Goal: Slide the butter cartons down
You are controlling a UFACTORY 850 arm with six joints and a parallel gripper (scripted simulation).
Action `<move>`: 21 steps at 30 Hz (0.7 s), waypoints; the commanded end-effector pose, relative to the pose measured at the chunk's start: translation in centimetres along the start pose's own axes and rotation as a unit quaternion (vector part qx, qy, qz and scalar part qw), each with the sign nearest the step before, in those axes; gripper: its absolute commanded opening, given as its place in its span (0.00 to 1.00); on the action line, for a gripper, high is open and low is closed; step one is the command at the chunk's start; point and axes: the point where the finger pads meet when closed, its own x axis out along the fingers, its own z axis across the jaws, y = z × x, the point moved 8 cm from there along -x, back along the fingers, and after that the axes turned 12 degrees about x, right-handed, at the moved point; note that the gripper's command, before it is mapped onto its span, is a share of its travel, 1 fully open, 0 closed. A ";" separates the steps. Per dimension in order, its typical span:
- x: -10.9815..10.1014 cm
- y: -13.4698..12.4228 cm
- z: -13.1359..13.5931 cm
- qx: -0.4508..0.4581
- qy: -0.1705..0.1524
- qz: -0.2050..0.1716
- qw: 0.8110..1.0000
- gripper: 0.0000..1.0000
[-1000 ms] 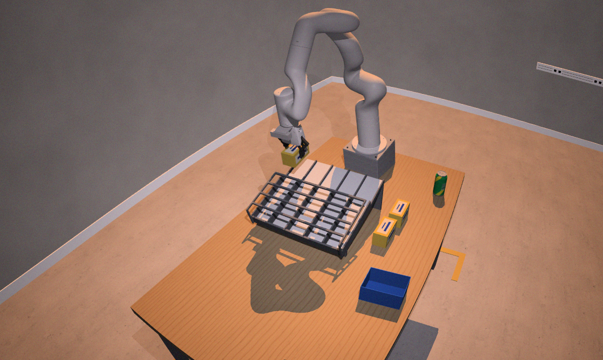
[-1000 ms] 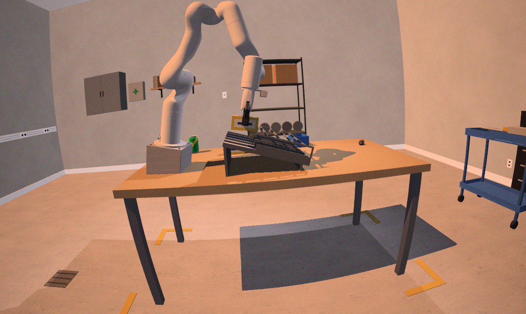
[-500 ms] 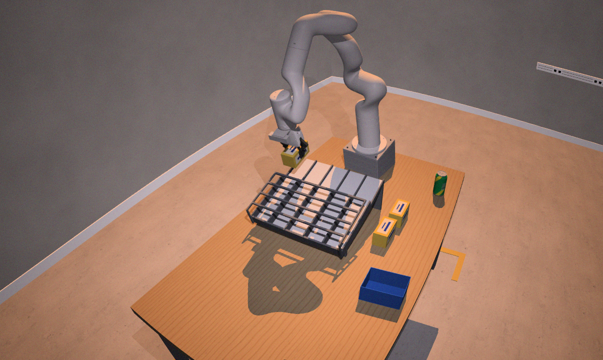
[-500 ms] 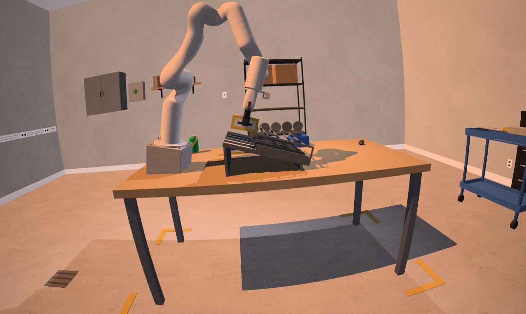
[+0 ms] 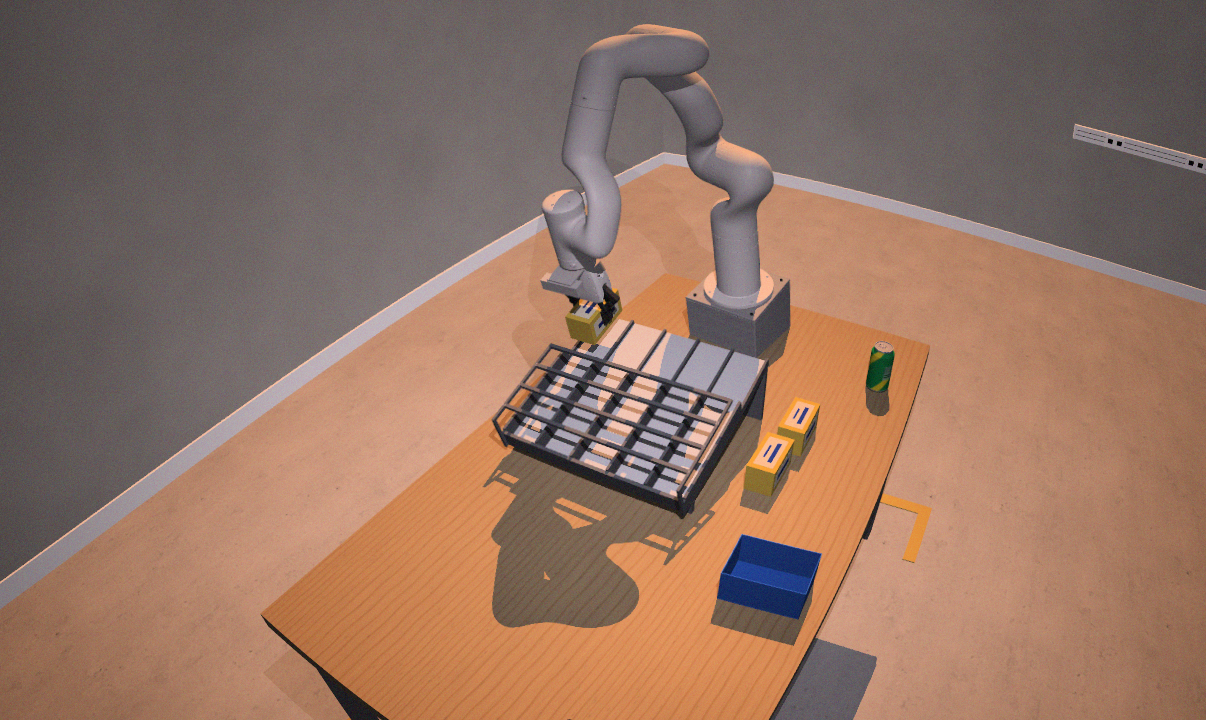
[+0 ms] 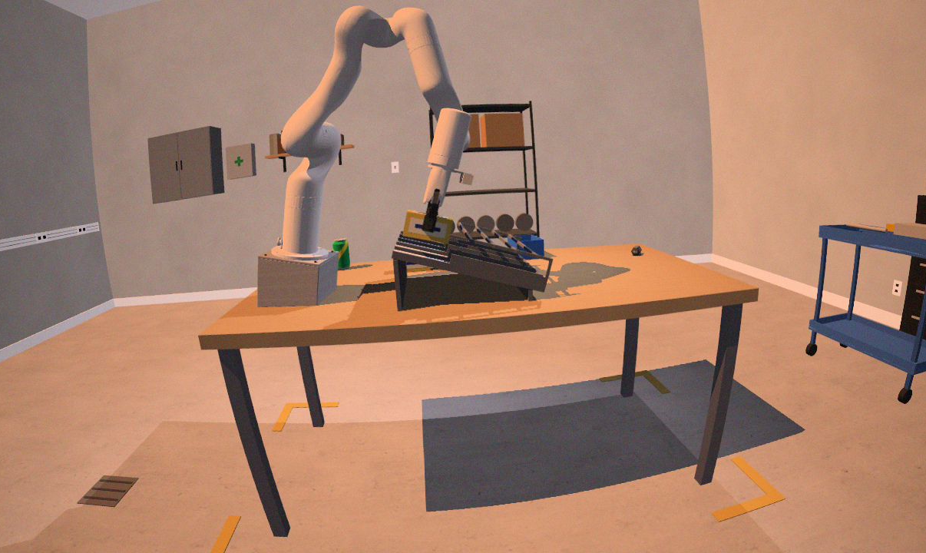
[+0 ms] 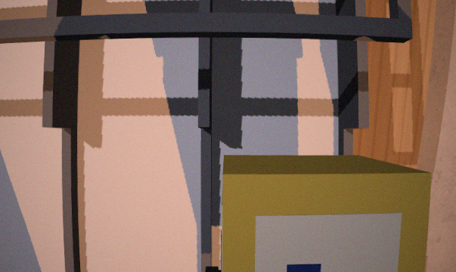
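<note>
My gripper (image 5: 592, 311) (image 6: 430, 223) is shut on a yellow butter carton (image 5: 582, 325) (image 6: 411, 221) (image 7: 326, 194). The carton is tilted along the slope, low over the upper end of the lane at the far left in the top view, rightmost in the wrist view. I cannot tell whether it touches the lane. The sloped shelf (image 5: 589, 473) (image 6: 497, 271) has five lanes with dark dividers and cross bars over the lower part; I see no carton in them. A second carton (image 5: 762, 477) and a third carton (image 5: 794, 437) stand on the table right of the shelf.
A dark cross bar (image 7: 212, 26) spans the lanes just downhill of the held carton. A blue bin (image 5: 766, 594) (image 6: 532, 246) stands near the table's right edge in the top view. A green can (image 5: 877, 368) (image 6: 342, 256) stands beyond the two standing cartons.
</note>
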 end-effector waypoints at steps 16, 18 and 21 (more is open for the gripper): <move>2.3 0.2 0.0 0.000 0.000 0.003 1.000 0.00; 2.3 0.2 0.0 0.000 0.000 0.003 1.000 0.00; 2.3 0.2 0.0 0.000 0.000 0.003 1.000 0.00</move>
